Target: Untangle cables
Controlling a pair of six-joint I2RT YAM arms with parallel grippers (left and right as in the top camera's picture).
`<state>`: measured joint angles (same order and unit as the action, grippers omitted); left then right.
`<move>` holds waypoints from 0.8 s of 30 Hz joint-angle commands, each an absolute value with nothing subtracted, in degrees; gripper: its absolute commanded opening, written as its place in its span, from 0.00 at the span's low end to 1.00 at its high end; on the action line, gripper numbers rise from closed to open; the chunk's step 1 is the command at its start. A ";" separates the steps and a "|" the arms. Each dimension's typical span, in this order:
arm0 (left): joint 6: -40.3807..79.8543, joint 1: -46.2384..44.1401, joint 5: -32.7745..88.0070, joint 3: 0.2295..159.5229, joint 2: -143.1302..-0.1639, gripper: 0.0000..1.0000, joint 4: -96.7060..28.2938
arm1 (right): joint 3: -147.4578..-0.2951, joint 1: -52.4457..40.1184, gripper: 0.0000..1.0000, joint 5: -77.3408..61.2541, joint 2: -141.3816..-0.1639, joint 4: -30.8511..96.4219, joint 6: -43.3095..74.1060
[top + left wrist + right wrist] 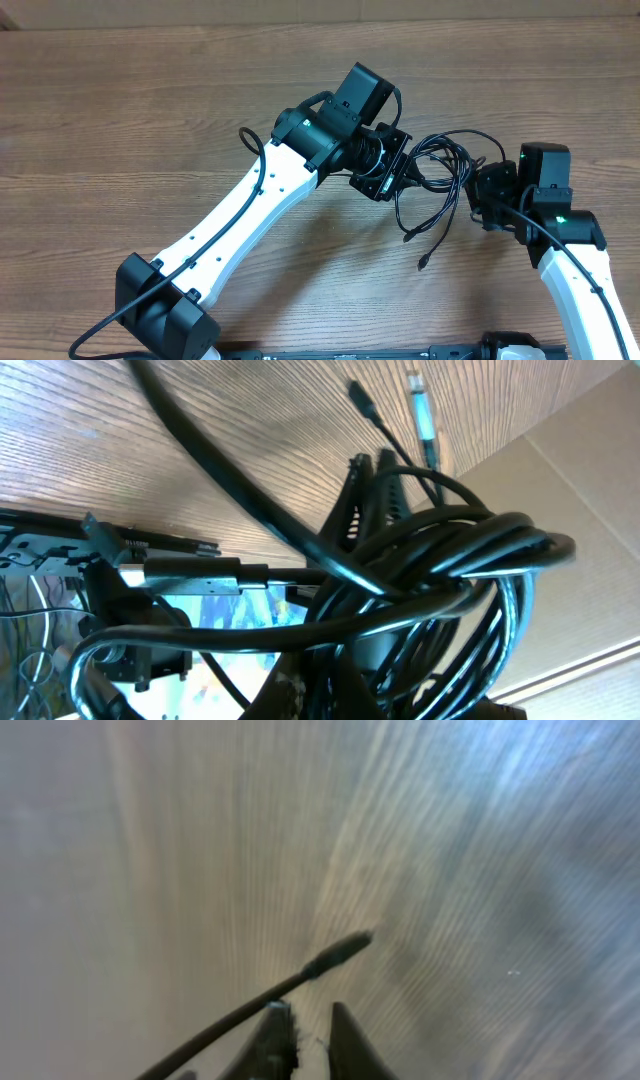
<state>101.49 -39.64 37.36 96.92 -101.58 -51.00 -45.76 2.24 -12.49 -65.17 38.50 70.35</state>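
Observation:
The cables (440, 165) form a tangle of thin black cords held up in the air right of the table's middle, with loose ends trailing toward me (425, 262). My left gripper (408, 172) is shut on the tangle's left side. In the left wrist view the looped cables (450, 550) fill the frame and hide most of the gripper (321, 689); a silver-tipped plug (424, 410) sticks out above. My right gripper (478, 195) sits at the tangle's right edge. In its wrist view the right gripper (307, 1012) is shut, and one cable's plug end (335, 955) runs past the left fingertip (275, 1020), outside the jaws.
The wooden table (120, 120) stretches to the left and back. The left arm (250, 205) crosses from the front left to the centre; the right arm (580, 260) comes in from the front right.

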 commanded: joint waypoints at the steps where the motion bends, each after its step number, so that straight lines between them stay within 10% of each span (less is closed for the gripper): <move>1: 98.52 -38.87 39.03 98.52 -99.61 0.04 -50.72 | -47.00 2.33 0.04 -8.29 -65.17 40.84 69.95; 24: 47.00 -30.63 9.58 98.52 -99.61 0.04 -55.31 | -47.00 2.35 0.04 -5.74 -64.88 51.66 47.66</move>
<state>61.06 -32.77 15.49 96.92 -101.58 -55.70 -45.76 2.11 -9.02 -65.14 50.22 50.06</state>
